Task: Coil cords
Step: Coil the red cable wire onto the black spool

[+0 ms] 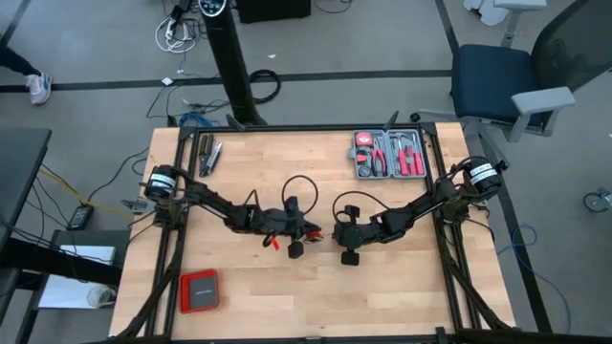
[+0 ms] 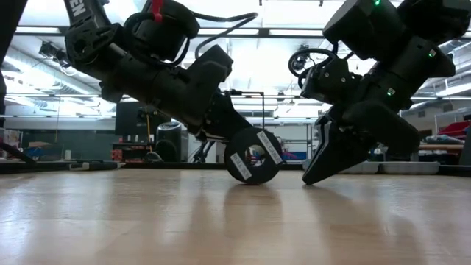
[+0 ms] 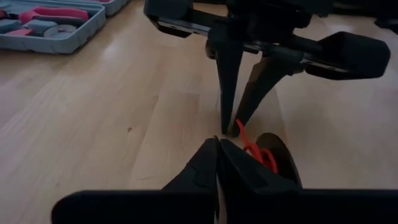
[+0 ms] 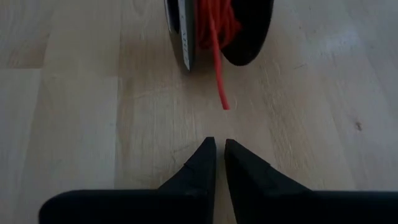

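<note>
Both arms meet at the middle of the wooden table (image 1: 287,296) in the high view. The left gripper (image 1: 308,232) sits by a black spool (image 1: 295,248) with a bit of red cord (image 1: 274,243) showing beside it, and the right gripper (image 1: 337,234) faces it from just across. A grey tool tray (image 1: 389,154) lies well apart at the far side, a flat red box (image 1: 199,290) near the left front corner, and some loose metal tools (image 1: 209,155) by the far left corner. No writing is readable here.

From the low view, the spool (image 2: 254,156) stands on edge on the table with white labels on its face, their print too small to read. The right gripper (image 2: 318,175) points down just beside it, tips near the wood.

Through the left wrist view, the left gripper (image 3: 218,144) has its fingers pressed nearly together with nothing visibly between them. Just past the tips lies the red cord (image 3: 255,147) on the spool (image 3: 280,152), and the right gripper (image 3: 234,127) stands over it, tips close together. The tool tray (image 3: 53,28) sits off in the background.

In the right wrist view, the right gripper (image 4: 220,144) shows a thin slit between its fingers, holding nothing. The cord (image 4: 217,50) is wound on the spool (image 4: 249,31), with a loose end hanging toward the fingertips, not touching. A white label strip on the spool rim is unreadable.
</note>
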Motion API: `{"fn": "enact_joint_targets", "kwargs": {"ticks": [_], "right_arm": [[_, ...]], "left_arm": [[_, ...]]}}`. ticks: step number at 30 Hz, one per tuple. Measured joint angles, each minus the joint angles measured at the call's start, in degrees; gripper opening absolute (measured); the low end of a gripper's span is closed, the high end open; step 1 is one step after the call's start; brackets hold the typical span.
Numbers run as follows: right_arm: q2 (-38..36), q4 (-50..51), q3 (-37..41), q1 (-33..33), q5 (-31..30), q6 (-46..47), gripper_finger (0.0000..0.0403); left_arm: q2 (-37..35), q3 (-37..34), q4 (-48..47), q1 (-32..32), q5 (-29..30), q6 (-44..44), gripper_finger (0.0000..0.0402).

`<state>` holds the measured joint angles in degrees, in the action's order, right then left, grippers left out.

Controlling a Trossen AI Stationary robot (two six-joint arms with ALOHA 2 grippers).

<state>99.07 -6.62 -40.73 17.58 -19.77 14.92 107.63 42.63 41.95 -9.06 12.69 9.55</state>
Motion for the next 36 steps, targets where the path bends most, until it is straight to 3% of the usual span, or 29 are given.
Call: {"fn": "enact_joint_targets", "kwargs": {"ticks": [27,31,36], "right_arm": [[-0.33,-0.02,0.09,-0.03,-0.07,-0.02,0.0037],[-0.33,-0.04,0.09,-0.04,-0.07,-0.02,0.0036],[-0.33,-0.13,0.09,-0.04,-0.07,-0.04,0.0036]], "left_arm": [[-0.09,0.0,-0.12,-0.46,0.33,-0.55,0.0026],[-0.79,-0.07,-0.66,-0.73,0.47,-1.39,0.0048],[-1.05,-0.09,-1.06,-1.07,1.1,-1.73,0.0106]]}}
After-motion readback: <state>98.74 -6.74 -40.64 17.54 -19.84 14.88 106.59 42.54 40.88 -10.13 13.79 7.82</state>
